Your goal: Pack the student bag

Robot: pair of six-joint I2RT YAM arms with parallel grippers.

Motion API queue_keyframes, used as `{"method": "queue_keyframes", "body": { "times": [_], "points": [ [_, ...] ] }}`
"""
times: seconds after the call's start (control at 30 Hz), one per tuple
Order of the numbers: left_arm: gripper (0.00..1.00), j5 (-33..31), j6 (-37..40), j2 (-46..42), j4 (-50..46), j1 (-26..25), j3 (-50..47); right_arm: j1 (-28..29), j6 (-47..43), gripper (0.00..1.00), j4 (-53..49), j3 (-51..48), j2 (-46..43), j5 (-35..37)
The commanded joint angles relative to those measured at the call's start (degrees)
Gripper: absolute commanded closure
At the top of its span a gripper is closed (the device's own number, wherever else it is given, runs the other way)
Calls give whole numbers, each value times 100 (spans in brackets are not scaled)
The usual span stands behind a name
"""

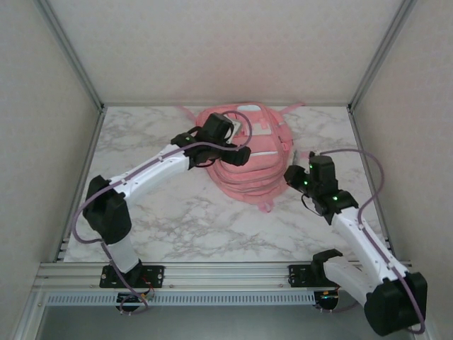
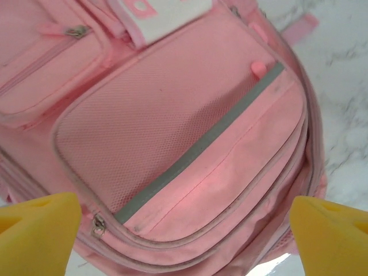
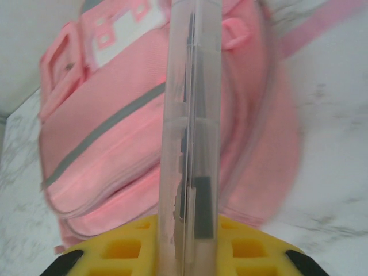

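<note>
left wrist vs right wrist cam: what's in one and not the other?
Left wrist, not right wrist: the left gripper, fingers wide apart and empty, facing the mesh pocket, with a zip pull at the pocket's lower corner.
Right wrist, not left wrist: the right gripper shut on a clear plastic case held edge-on; its dark contents are too blurred to name.
Both: the student bag, its grey strip, its white patch, and the marble table.

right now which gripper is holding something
The right gripper: it clamps a clear flat case. The left gripper hangs open above the bag.
</note>
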Motion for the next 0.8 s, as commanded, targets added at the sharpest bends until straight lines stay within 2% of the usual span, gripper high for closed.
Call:
{"method": "queue_keyframes", "body": {
  "times": [0.0, 0.23, 0.37, 0.43, 0.57, 0.67, 0.77],
  "points": [
    [11, -87, 967, 451, -734, -172, 542, -306, 103, 80, -474, -192, -468, 238],
    [15, -247, 1549, 1160, -1198, -555, 1018, -629, 46, 80, -659, -369, -947, 107],
    [20, -524, 1849, 1624, -1547, -735, 1399, -703, 80, 81, -501, -458, -950, -151],
    [26, -697, 1881, 1758, -1558, -774, 1469, -718, 107, 81, -442, -482, -936, -223],
    [50, -961, 1872, 1814, -1397, -776, 1484, -737, 122, 81, -362, -510, -921, -340],
    [62, -1067, 1881, 1855, -1313, -768, 1536, -740, 107, 82, -290, -522, -902, -441],
    [85, -1115, 1840, 1907, -1315, -774, 1660, -739, 145, 82, -180, -556, -866, -617]
  ]
}}
